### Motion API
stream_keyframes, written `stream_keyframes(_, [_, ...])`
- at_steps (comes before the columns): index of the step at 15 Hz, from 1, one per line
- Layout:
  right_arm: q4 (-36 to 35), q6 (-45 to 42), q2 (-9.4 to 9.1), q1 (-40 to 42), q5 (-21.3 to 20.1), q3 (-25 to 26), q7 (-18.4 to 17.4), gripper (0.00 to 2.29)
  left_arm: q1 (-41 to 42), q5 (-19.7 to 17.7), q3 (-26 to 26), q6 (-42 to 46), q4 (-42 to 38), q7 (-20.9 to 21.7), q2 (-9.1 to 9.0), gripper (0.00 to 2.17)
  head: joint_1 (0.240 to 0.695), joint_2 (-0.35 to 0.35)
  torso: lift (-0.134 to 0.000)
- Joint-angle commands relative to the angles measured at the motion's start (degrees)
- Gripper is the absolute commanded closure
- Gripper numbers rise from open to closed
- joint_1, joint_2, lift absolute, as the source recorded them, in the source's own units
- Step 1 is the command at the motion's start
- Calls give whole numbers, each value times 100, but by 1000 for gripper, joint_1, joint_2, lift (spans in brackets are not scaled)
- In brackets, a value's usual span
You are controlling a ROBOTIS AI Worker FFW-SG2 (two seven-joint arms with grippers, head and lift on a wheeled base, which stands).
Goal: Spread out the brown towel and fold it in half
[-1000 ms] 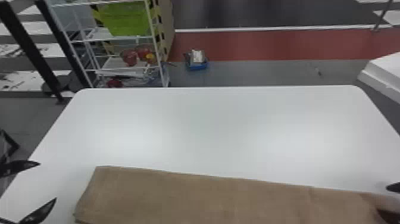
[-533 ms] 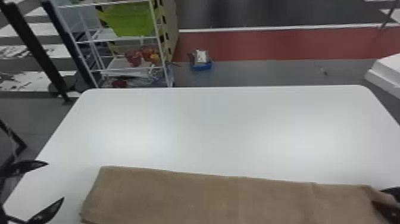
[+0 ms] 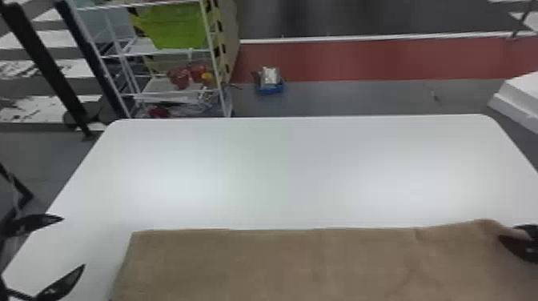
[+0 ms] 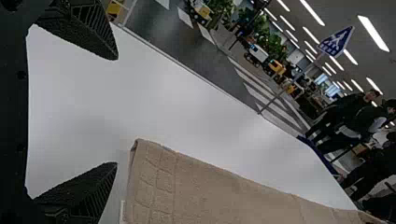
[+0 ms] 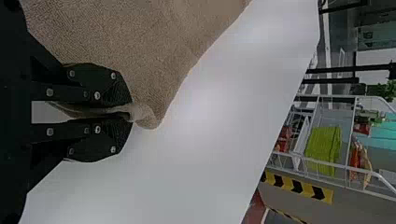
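Observation:
My left gripper (image 3: 72, 250) stands open over the white table's left side in the head view, a little left of the brown towel (image 3: 280, 264). The towel lies as a wide strip along the table's near side. In the left wrist view the open left gripper (image 4: 116, 112) has nothing between its fingers, and the towel (image 4: 201, 186) lies just beyond them. At the right edge of the head view my right gripper (image 3: 520, 240) holds the towel's far right corner. The right wrist view has the right gripper (image 5: 130, 114) shut on that corner of the towel (image 5: 154, 56), which is bunched between the fingertips.
The white table (image 3: 280, 172) stretches beyond the towel to its far edge. Behind it on the floor are a wire shelf rack (image 3: 160, 52) with a green bin and a small blue tray (image 3: 270, 86). A white block (image 3: 518, 100) is at the far right.
My right gripper has closed on the towel's right corner, and the towel's right end has risen and shifted away from the robot. The left gripper appears slightly farther right in the head view.

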State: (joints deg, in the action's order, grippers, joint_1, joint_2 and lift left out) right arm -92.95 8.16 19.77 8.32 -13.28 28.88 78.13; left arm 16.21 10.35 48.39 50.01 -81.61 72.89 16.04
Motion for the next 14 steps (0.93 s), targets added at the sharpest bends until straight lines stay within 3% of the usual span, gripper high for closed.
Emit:
stream_keyframes(1, [14, -116, -8, -41, -316, -119, 19, 363, 14, -77, 56, 48, 4, -3, -14, 76, 695, 99, -134])
stream_keyframes(2, [14, -222, -8, -14, -360, -58, 19, -2, 23, -156, 83, 48, 13, -3, -14, 76, 695, 100, -134])
stream_keyframes(5, [-145, -855, 27, 258, -298, 373, 19, 39, 32, -279, 153, 48, 13, -3, -5, 76, 695, 106, -134])
stream_keyframes(7, [-232, -1118, 27, 399, -281, 821, 19, 46, 14, -552, 162, -75, 13, -3, 4, 66, 695, 83, -134])
stream_keyframes(8, [-241, -1030, 19, 399, -70, 997, 19, 46, 5, -719, 153, -163, 13, 6, -5, 60, 695, 72, -134])
stream_keyframes(12, [-751, -749, -201, 706, 71, 891, 19, 46, -12, -736, -49, -268, -66, 68, -128, 56, 695, 34, -134])
stream_keyframes(14, [-751, -749, -201, 724, 9, 812, 19, 46, -12, -692, -58, -268, -57, 85, -137, 56, 695, 41, -134])
